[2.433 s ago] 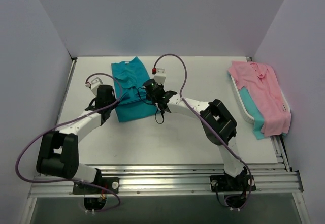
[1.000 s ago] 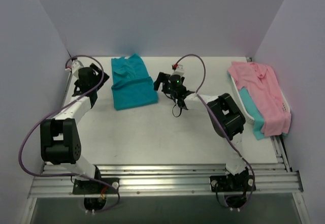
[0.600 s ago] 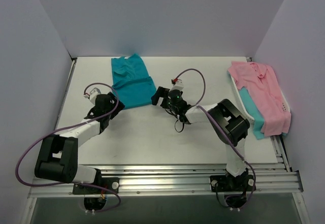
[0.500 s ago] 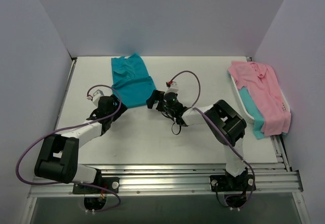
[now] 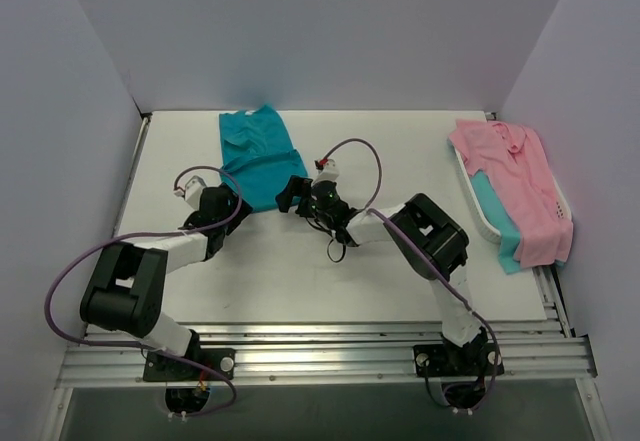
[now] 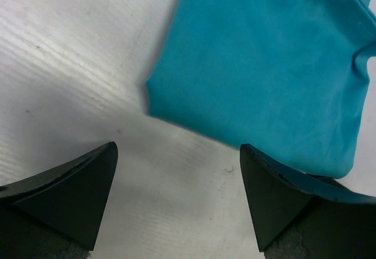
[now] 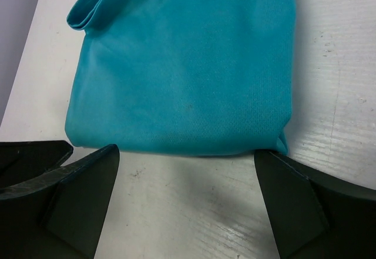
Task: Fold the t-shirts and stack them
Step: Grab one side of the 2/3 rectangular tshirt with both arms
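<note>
Left pincer point(image 5: 230, 207): jaws apart, holding nothing. The near left corner of the folded teal t-shirt point(image 5: 258, 156) lies flat on the table point(image 5: 330, 271) just ahead of it. In the left wrist view that corner sits just beyond the gap, and the cloth runs off ahead and to the pincer's right, over by its right finger.

Right pincer point(image 5: 291, 194): also spread wide and empty. In the right wrist view the shirt's near hem lies just ahead of it, spanning most of the gap between the two fingers. A rolled fold shows at the far left.

Well off to the right pincer's right, a pink collared shirt point(image 5: 515, 176) lies over another teal shirt point(image 5: 497, 219).

Judgement: the step in hand is taking the near hem at both corners for the next fold. To do it well, each pincer should come in low and slide one finger under every layer. Both should close together and lift level, so the hem stays straight and no layer slips out.

Change: a second ago the left pincer stood far back at the table's left edge, and the right one stood clear to the shirt's right. Both have since closed in on the near hem. The shirt has not visibly moved in the last half second.
</note>
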Controlling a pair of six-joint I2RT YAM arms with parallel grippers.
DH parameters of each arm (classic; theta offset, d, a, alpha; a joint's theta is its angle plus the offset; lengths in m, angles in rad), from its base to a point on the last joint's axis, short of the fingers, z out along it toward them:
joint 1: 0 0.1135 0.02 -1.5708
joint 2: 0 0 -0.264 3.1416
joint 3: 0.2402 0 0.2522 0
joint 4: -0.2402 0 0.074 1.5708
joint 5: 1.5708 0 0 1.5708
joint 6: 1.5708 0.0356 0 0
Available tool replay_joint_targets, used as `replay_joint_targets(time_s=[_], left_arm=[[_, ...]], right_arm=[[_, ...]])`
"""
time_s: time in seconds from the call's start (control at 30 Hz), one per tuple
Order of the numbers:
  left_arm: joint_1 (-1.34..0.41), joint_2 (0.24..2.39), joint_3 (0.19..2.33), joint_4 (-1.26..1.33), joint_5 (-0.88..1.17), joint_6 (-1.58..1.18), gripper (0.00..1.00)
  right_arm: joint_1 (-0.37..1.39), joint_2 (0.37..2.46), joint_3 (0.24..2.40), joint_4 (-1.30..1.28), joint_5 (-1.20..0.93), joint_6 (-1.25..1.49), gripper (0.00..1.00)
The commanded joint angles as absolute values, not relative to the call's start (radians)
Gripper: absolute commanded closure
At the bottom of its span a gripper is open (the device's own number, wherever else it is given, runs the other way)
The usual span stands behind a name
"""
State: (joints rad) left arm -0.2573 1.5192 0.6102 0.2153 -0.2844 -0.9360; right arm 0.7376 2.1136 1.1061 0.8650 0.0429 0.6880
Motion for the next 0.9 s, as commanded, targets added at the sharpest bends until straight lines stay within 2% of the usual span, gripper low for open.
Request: replay_joint_targets(time_s=[0.0,0.3,0.43,0.5,0.53,0.6,0.63,0.67,0.73,0.77,0.8,0.87], left_arm=[[-0.258,1.575,0.663,0.268,-0.299,-0.957,0.06],[-0.258,1.689,0.718,0.307,-0.301,-0.973,0.02],[-0.258,1.719,0.727,0.321,-0.301,-0.979,0.17],[-0.258,1.739,0.733,0.337,-0.295,-0.979,0.26],[-0.256,1.746,0.736,0.342,-0.288,-0.98,0.36],[-0.258,1.769,0.744,0.351,-0.284,-0.98,0.45],[-0.258,1.776,0.753,0.356,-0.279,-0.979,0.59],[-0.258,1.784,0.756,0.367,-0.275,-0.977,0.66],[-0.256,1.801,0.765,0.377,-0.27,-0.971,0.74],[-0.256,1.805,0.768,0.382,-0.268,-0.966,0.82],[-0.256,1.81,0.773,0.383,-0.268,-0.963,0.89],[-0.253,1.816,0.785,0.377,-0.27,-0.953,0.95]], right_arm=[[0.723,2.132,1.146,0.884,0.045,0.684,0.05],[0.689,2.161,1.152,0.91,0.011,0.687,0.1],[0.687,2.174,1.157,0.928,-0.031,0.686,0.14],[0.684,2.183,1.16,0.942,-0.044,0.686,0.2],[0.683,2.187,1.161,0.946,-0.06,0.689,0.23],[0.681,2.204,1.169,0.962,-0.08,0.69,0.36],[0.678,2.209,1.17,0.966,-0.089,0.692,0.4],[0.678,2.215,1.177,0.969,-0.103,0.693,0.53],[0.675,2.23,1.183,0.976,-0.113,0.695,0.71],[0.675,2.238,1.186,0.974,-0.118,0.696,1.0],[0.673,2.24,1.187,0.971,-0.118,0.696,1.0],[0.672,2.244,1.189,0.977,-0.121,0.693,1.0]])
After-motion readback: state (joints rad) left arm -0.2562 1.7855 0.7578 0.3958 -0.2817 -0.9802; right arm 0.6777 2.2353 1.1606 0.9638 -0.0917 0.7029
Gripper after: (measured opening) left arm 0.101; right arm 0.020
